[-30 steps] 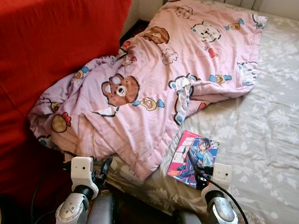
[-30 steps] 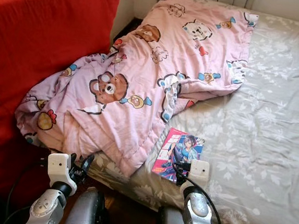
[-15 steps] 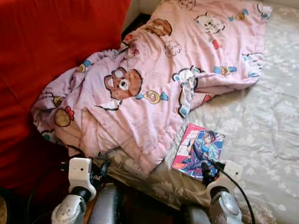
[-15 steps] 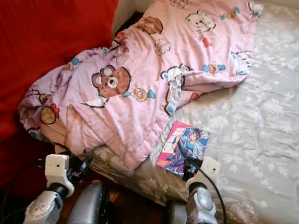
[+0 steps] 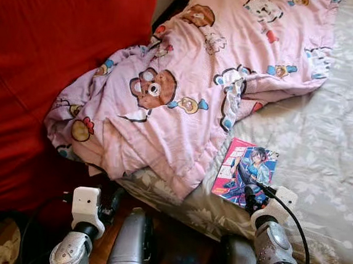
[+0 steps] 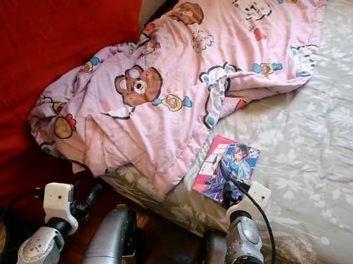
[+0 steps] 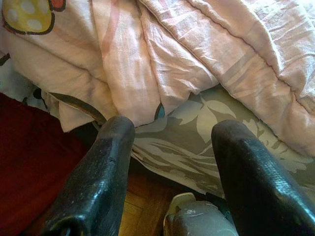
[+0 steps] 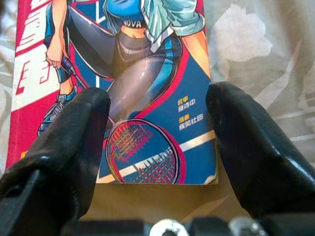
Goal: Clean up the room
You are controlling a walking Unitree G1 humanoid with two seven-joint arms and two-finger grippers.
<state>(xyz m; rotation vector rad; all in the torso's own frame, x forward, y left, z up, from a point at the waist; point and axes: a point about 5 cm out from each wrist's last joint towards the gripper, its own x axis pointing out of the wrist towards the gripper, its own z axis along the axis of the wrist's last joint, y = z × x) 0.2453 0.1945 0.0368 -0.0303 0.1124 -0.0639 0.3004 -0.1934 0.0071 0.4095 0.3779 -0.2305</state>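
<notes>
Right gripper [image 8: 157, 147] sits spread wide over my target, the comic book [image 5: 245, 171], lying flat on the bed [image 5: 337, 134] beside the pink blanket [image 5: 186, 89]. Next I'd close on its near edge. Left gripper [image 7: 172, 162] hangs unclenched, idle.

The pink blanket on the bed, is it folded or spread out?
Neither: the pink blanket lies rumpled in loose folds, one end bunched against the red sofa, hanging off the bed edge.

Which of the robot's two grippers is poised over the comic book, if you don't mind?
The right gripper: its open fingers straddle the comic book; the left gripper faces the pink blanket.
</notes>
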